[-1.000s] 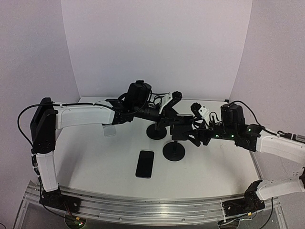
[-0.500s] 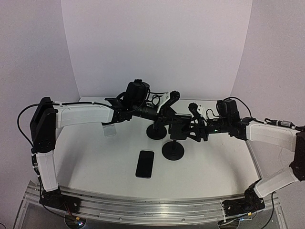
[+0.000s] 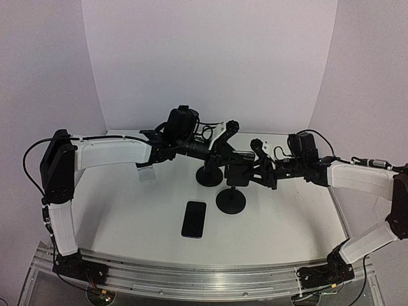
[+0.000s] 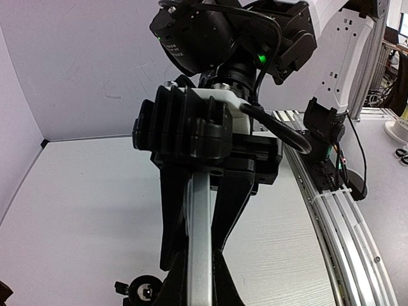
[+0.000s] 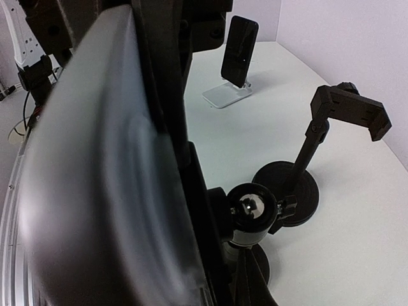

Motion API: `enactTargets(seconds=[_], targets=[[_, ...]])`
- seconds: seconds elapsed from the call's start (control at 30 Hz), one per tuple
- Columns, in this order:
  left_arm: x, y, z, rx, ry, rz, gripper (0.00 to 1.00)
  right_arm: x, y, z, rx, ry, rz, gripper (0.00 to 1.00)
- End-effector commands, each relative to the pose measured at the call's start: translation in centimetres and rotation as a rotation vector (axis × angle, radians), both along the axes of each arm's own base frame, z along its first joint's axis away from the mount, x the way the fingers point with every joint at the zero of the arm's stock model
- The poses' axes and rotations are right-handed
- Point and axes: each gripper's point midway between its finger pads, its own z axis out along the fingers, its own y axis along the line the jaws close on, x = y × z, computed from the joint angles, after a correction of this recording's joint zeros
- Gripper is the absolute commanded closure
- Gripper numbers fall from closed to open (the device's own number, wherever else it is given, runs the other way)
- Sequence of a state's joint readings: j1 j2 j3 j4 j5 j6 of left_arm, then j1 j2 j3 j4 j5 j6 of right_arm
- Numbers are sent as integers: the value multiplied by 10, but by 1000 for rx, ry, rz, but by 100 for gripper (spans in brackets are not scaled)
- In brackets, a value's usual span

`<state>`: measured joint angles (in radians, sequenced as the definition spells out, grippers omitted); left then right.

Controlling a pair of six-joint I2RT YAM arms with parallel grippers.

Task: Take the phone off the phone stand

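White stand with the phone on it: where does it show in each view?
Top external: white stand, left of centre, left of both black stands.
Left wrist: not in view.
Right wrist: top centre, phone propped on it.
Shared landmark: the round-based black clamp stand, in all three views.

**Both claws lost in black clutter**

From above, the left claw (image 3: 220, 153) and right claw (image 3: 253, 171) merge with the black round-based phone stand (image 3: 231, 201), so how their jaws stand cannot be told. In the right wrist view, a grey flat slab (image 5: 95, 191) beside that stand is blurred and cut off below.
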<state>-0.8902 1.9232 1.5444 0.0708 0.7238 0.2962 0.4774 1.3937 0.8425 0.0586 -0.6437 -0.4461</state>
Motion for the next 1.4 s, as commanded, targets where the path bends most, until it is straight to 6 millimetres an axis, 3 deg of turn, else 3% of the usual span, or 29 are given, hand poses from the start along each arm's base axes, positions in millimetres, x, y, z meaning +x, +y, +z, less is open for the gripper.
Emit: enactTargets(seconds=[0.0,0.07,0.2,0.5,0.83,1.37], targets=[[32,5,-4,37,-46,132,100,12,-1,13,5,-55,-31,92],[36,7,-7,52,-54,154,100,13,-2,11,-2,-57,-43,91],[32,9,-10,63,-44,141,100,20,-9,9,-21,-47,-117,74],[16,10,3,34,-8,72,100,24,-36,29,-14,-84,-316,66],[30,10,0,65,93,179,100,16,-31,20,-48,-64,-429,67],[26,13,-12,82,138,185,100,27,-16,17,-26,-5,-517,80]])
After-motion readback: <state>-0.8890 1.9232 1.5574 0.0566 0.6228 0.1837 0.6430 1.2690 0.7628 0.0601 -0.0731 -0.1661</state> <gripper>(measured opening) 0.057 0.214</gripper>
